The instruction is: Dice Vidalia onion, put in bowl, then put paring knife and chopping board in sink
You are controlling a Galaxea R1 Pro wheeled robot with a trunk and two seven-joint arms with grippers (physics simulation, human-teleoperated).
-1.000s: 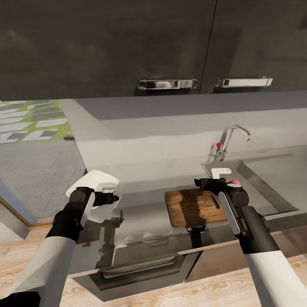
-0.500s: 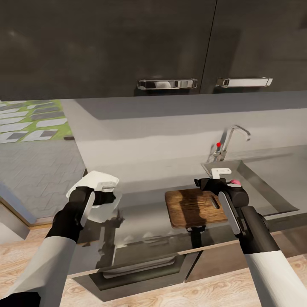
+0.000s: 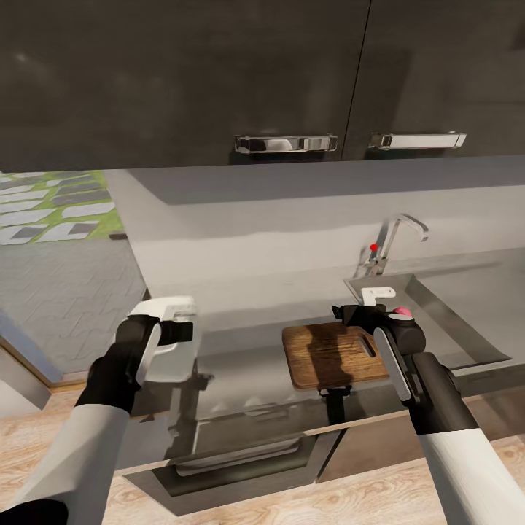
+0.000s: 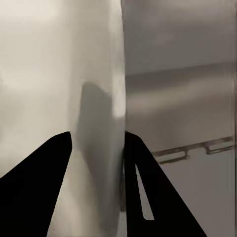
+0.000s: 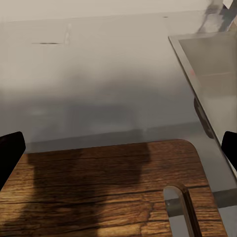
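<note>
Holding the bowl (image 3: 166, 343) in your left gripper (image 3: 177, 329), you have it lifted over the left stretch of the countertop (image 3: 248, 306), tipped so that you see mostly its white side. In the left wrist view the two dark fingers (image 4: 148, 187) sit pressed against either face of the bowl's wall (image 4: 74, 98), so that pincer is pinching the bowl by its rim.

Your right gripper (image 3: 368, 310) hovers above the far right part of the chopping board (image 3: 332, 355). The right wrist view shows its dark fingertips (image 5: 10, 153) at the two outer edges of the picture, spread wide with nothing between them. Below them lies the board's grain, and its slot-shaped handle hole (image 5: 180, 207) sits toward the sink side.

The board lies flat on the countertop near the front edge, just left of the sink (image 3: 437, 313). The tap (image 3: 394, 240) with its red knob (image 3: 374, 247) stands at the sink's far left corner.

A small pinkish-red shape (image 3: 400, 313) shows at the far side of your right wrist, over the near left part of the sink; it looks like the Vidalia onion, though the arm covers most of it and you cannot tell whether it rests in the basin.

Dark wall cabinets (image 3: 182, 80) with metal handles (image 3: 286, 143) hang above.
</note>
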